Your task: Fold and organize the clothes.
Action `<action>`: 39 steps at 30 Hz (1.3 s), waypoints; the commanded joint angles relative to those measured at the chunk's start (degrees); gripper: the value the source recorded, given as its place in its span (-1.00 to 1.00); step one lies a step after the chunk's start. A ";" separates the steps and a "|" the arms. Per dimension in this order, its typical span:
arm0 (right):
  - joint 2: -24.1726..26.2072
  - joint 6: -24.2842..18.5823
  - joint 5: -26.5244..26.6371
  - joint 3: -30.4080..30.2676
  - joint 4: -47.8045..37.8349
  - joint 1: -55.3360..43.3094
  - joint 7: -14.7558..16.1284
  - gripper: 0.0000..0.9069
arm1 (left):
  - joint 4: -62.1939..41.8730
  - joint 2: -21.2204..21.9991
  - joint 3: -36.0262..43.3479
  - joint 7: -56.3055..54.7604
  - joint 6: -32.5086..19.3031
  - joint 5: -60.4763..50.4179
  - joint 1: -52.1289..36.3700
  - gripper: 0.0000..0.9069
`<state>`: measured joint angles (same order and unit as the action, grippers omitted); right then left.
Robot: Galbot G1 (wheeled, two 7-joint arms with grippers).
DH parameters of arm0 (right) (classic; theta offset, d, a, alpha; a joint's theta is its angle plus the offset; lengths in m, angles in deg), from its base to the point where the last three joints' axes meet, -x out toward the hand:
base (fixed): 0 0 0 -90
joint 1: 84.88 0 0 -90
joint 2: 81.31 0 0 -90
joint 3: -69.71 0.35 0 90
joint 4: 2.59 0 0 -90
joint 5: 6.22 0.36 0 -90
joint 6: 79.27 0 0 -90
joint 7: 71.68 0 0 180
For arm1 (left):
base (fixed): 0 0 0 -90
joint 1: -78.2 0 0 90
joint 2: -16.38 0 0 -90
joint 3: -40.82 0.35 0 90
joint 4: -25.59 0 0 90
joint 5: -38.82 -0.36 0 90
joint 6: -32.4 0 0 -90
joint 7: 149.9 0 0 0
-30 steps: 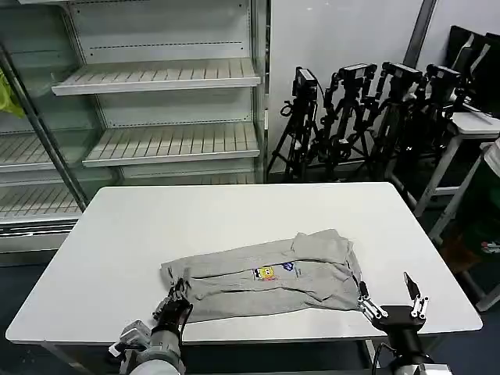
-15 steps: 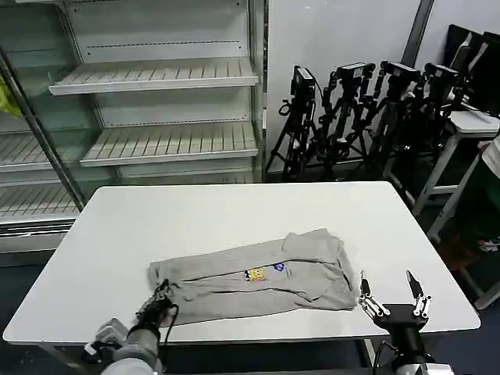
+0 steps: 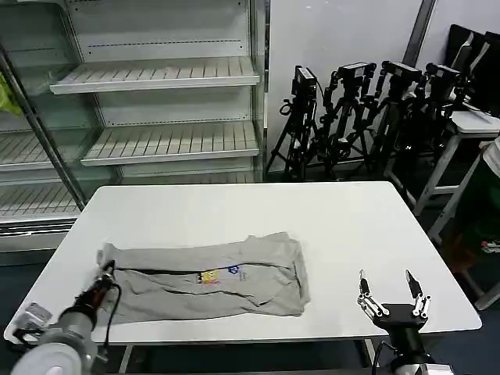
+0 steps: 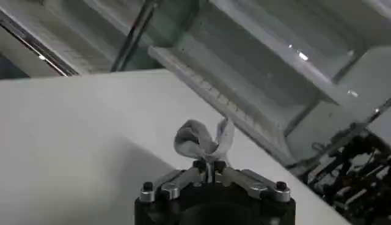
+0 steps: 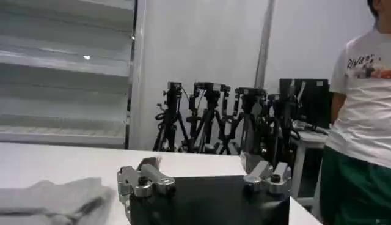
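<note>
White desk stands before empty shelving and carries a light grey cotton shirt with a small cartoon print, lying folded lengthwise near its front-left. Left end effector pinches the shirt's left edge; right end effector hovers spread at the front-right edge.

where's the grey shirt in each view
Head view: the grey shirt lies flat on the near left of the white table.
Left wrist view: a bunched corner is pinched in the left gripper.
Right wrist view: a folded edge lies beside the open right gripper.
Shared landmark: the table.
</note>
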<state>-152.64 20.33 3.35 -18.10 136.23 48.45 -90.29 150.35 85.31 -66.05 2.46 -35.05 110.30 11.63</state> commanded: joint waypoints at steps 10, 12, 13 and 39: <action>-2.11 -0.67 -1.51 -0.07 -1.16 2.33 0.06 1.00 | 6.02 9.30 13.66 1.86 -2.06 25.85 -5.63 -0.73; -2.83 -0.70 -2.07 -0.42 -1.84 2.10 0.04 1.00 | 4.68 12.12 17.88 2.03 -2.43 24.26 -7.11 -0.73; -3.11 -0.73 -2.36 -0.71 -2.08 2.09 0.03 1.00 | 4.01 12.88 19.16 2.02 -2.42 23.53 -7.59 -0.73; -1.06 -1.74 -1.96 -1.47 -5.37 0.86 0.10 1.00 | -15.30 24.76 35.79 3.28 -3.77 3.38 -16.89 1.00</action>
<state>-153.75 18.65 1.40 -19.37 131.49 49.39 -90.19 140.61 107.09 -34.44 5.34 -38.56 119.41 -3.20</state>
